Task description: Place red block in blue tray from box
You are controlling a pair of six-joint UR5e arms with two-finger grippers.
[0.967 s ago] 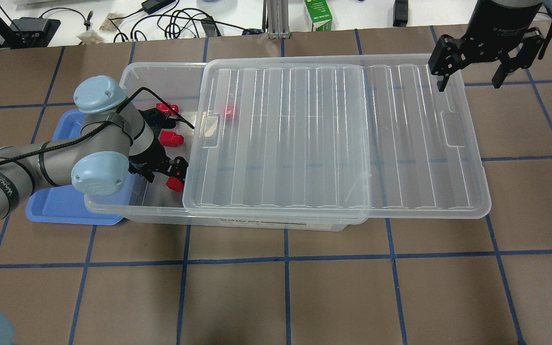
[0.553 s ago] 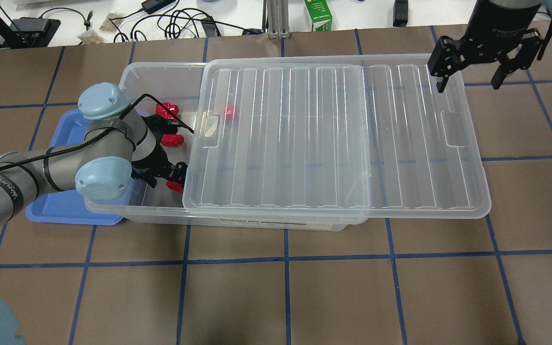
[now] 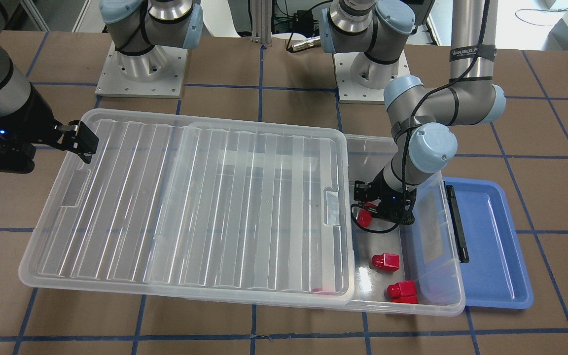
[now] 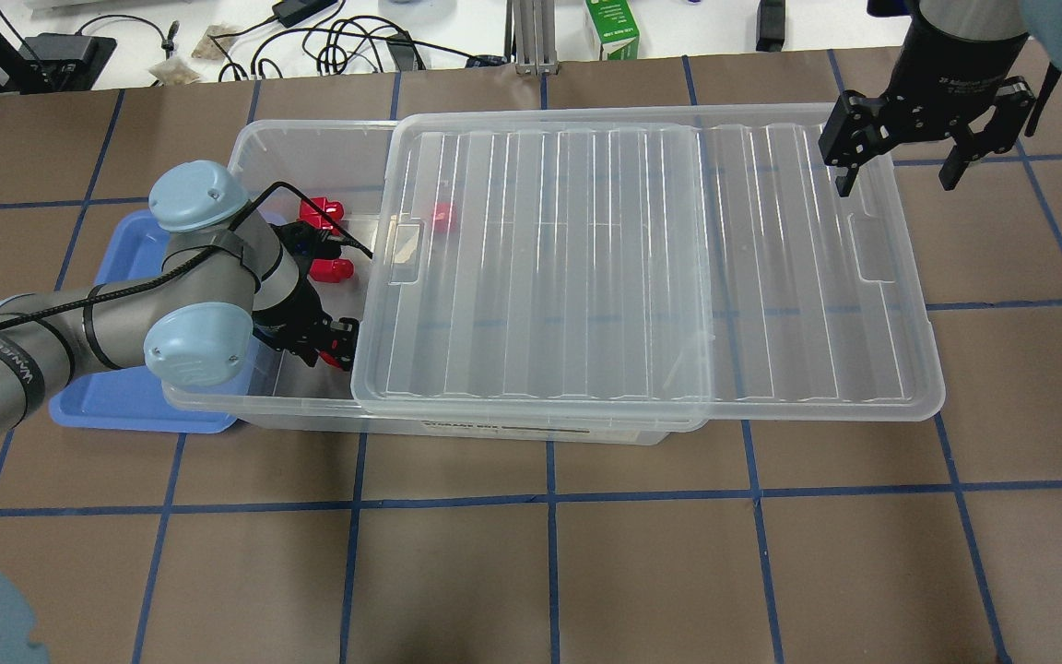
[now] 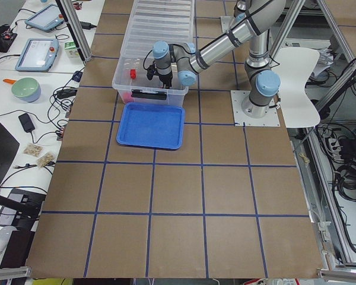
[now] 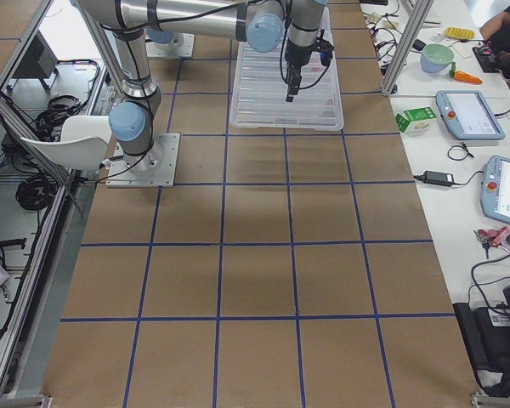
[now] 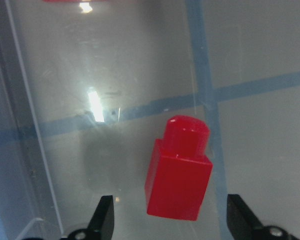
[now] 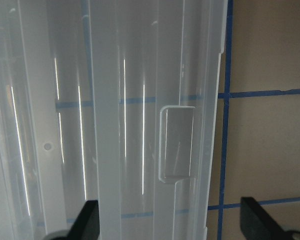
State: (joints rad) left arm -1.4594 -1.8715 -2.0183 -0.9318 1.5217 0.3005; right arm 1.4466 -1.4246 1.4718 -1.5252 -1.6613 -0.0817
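Note:
The clear box (image 4: 254,398) lies across the table with its ribbed lid (image 4: 642,267) slid right, so its left end is uncovered. My left gripper (image 4: 324,346) is down inside that open end, open, with a red block (image 7: 179,170) standing between its fingertips (image 7: 103,219), untouched by either. That block also shows in the front view (image 3: 364,217). Two more red blocks (image 4: 333,269) (image 4: 322,212) lie in the box, and another (image 4: 442,217) shows under the lid. The blue tray (image 4: 125,406) sits beside the box's left end. My right gripper (image 4: 900,157) is open and empty above the lid's far right corner.
The box's black latch (image 3: 456,227) faces the blue tray (image 3: 491,246). Cables, a green carton (image 4: 612,32) and other gear lie on the white bench beyond the far edge of the table. The brown table surface (image 4: 549,572) has a blue tape grid.
My left arm has shifted slightly and its open gripper has settled closer around the red block. My right gripper has drifted a little toward the near edge.

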